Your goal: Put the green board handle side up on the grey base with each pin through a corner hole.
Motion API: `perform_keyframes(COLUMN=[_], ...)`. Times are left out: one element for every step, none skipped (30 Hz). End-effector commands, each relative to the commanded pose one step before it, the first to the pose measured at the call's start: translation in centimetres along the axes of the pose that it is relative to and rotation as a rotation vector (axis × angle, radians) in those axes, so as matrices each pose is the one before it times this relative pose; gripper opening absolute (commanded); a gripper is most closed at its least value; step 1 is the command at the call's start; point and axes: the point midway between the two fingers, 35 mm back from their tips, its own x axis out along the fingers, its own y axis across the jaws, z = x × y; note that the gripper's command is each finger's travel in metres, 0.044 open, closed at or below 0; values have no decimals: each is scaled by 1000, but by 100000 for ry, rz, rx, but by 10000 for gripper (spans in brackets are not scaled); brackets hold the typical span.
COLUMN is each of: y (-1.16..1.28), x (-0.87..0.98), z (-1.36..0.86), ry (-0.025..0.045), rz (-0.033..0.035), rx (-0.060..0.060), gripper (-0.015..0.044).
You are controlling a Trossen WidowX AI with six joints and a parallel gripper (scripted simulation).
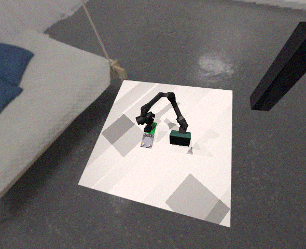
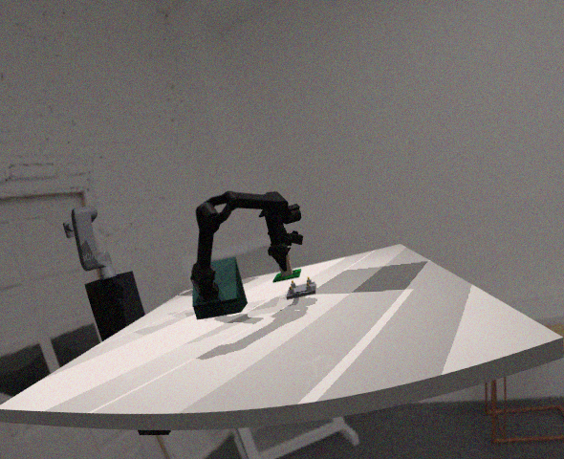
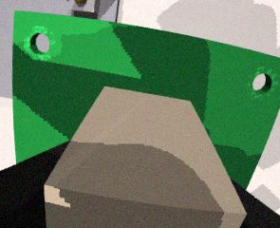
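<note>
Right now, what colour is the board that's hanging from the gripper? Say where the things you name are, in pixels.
The board point(image 1: 154, 129) point(image 2: 278, 277) point(image 3: 177, 52) is green; the wrist view shows it best.

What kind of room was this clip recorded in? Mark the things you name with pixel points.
Probably a bedroom or lived-in studio space: a bed or couch with a pale quilted cover point(image 1: 67, 69) and blue cushions point(image 1: 12, 60) stands beside the table point(image 1: 148, 177) point(image 2: 252, 375), on a dark, concrete-like floor point(image 1: 161, 48).

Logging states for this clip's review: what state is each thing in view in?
gripper: shut on the board's handle
green board: held, raised off the table, not on the pins
handle: upward, between the fingers
grey base: on the table, pins uncovered at the near end in the top view
</note>
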Motion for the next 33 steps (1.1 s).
perform_keyframes(y=[953,243,244,244,245,246,247,248,248,247,242,235,240,241,242,242,243,244,245,245,246,246,247,248,249,249,250,250,251,251,252,253,254], x=[-133,9,10,11,12,13,14,16,17,18,19,22,23,25,26,27,28,29,30,32,33,34,35,36,38,39,40,41,42,44,45,46,47], z=[399,83,81,80,79,77,76,75,73,72,71,73,72,70,69,67,65,63,62,60,58,56,54,53,51,49,47,45,44,42,40,40,38], ry=[-433,-68,-68,-68,-68,-68,-68,-68,-68,-58,-40,23,23,23,23,23,23,23,23,23,24,24,24,24,24,24,24,24,24,24,24,24,24], rz=[553,-8,-9,-9,-10,-10,-10,-11,-11,-11,-9,-4,-4,-5,-6,-7,-7,-8,-9,-9,-10,-11,-11,-12,-13,-13,-14,-15,-15,-16,-17,-17,-18], rx=[355,-213,-213,-213,-213,-213,-213,-213,-212,-192,-152,-21,-21,-21,-21,-20,-20,-20,-20,-20,-19,-19,-19,-19,-19,-18,-18,-18,-18,-17,-17,-16,-16], gripper=[0,0,0,0,0,0,0,0,0,0,0,0,0,0,0,0,0,0,0,0,0,0,0,0,0,0,0,0,0,0,0,0,0])
